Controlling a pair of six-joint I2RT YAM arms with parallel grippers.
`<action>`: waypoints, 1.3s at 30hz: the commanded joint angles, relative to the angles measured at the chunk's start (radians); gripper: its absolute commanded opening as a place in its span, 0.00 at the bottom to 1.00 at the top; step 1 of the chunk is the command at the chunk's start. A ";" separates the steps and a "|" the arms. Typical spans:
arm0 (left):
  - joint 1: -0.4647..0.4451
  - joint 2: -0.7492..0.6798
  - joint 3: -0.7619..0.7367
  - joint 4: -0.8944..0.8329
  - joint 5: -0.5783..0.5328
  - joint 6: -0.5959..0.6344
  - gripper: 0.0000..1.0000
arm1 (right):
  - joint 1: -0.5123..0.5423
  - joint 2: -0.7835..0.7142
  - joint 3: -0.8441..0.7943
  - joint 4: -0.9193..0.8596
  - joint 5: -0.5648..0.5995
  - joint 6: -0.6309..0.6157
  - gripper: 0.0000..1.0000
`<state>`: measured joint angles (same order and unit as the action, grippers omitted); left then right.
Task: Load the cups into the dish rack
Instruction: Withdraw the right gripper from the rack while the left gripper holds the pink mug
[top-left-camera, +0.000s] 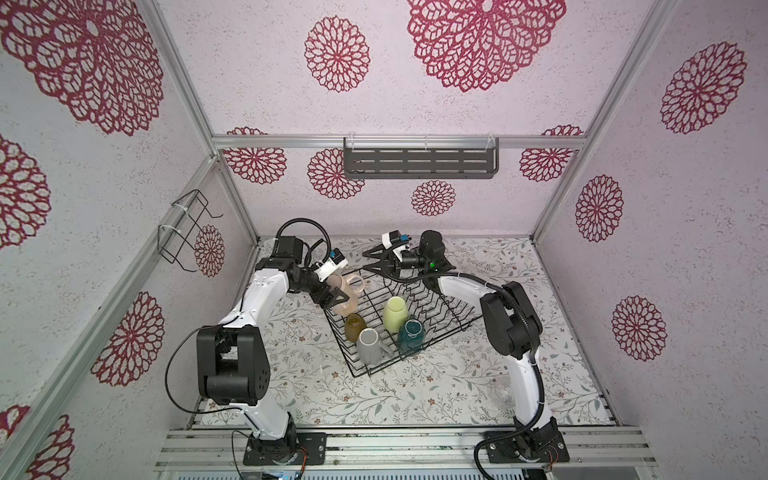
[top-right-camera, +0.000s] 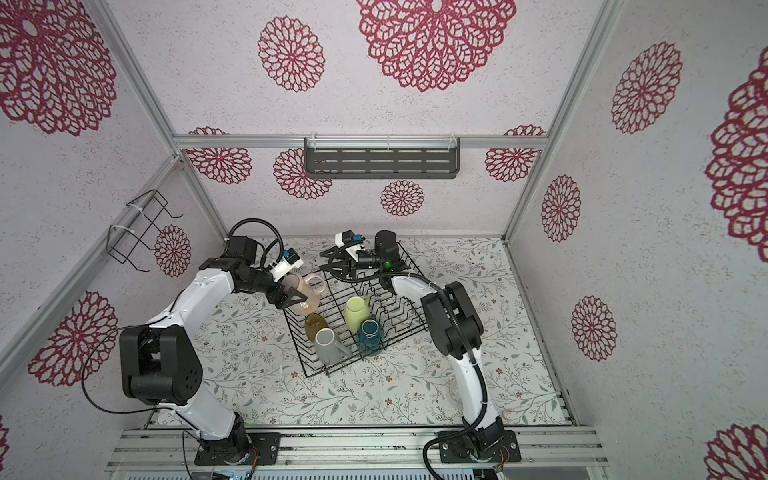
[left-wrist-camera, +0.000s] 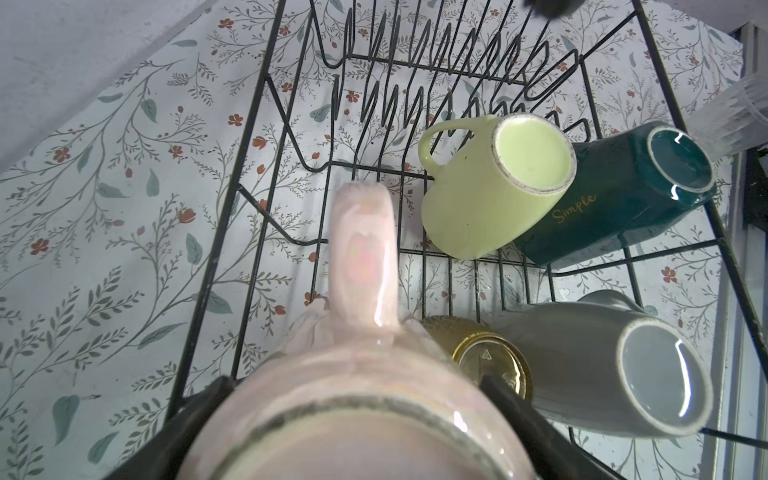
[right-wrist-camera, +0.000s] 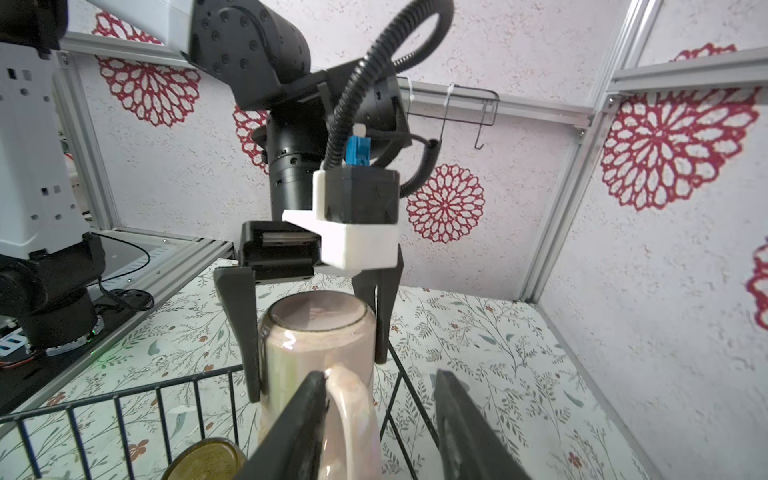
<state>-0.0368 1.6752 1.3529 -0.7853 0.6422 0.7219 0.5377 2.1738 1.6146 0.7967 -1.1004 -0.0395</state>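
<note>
- Right wrist view, not left, shows right gripper (right-wrist-camera: 380, 374) opening near pink mug's (right-wrist-camera: 316, 345) handle; left gripper (right-wrist-camera: 316, 376) clamps the mug.
- Mug pearly, base up, at rack's (right-wrist-camera: 124, 392) left corner.

bright even light, blurred wrist-view foregrounds

Dish rack (top-left-camera: 446, 309): black wire. Pink mug (left-wrist-camera: 361, 395) shows a pearly sheen. Yellow-green mug (left-wrist-camera: 486, 208) is pale and plain. Teal mug (left-wrist-camera: 615, 216) is dark with gold lettering. Grey mug (left-wrist-camera: 582, 353) is light. Tumbler (left-wrist-camera: 486, 357) is amber. Table covering (top-left-camera: 415, 399): white, grey-green sprigs, red flowers. Walls (top-left-camera: 257, 83): pale, crimson rosettes.
</note>
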 joint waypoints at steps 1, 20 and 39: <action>-0.013 -0.065 -0.008 0.090 0.001 -0.008 0.52 | -0.012 -0.150 -0.036 -0.055 0.070 -0.133 0.46; -0.107 0.031 -0.061 0.250 -0.108 -0.143 0.51 | -0.019 -0.690 -0.508 -0.229 0.813 -0.077 0.56; -0.127 0.025 -0.066 0.320 -0.141 -0.213 0.96 | 0.032 -0.937 -0.643 -0.768 1.589 0.406 0.99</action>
<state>-0.1535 1.7641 1.2739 -0.5415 0.4831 0.5209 0.5610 1.3254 0.9676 0.1699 0.3103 0.2905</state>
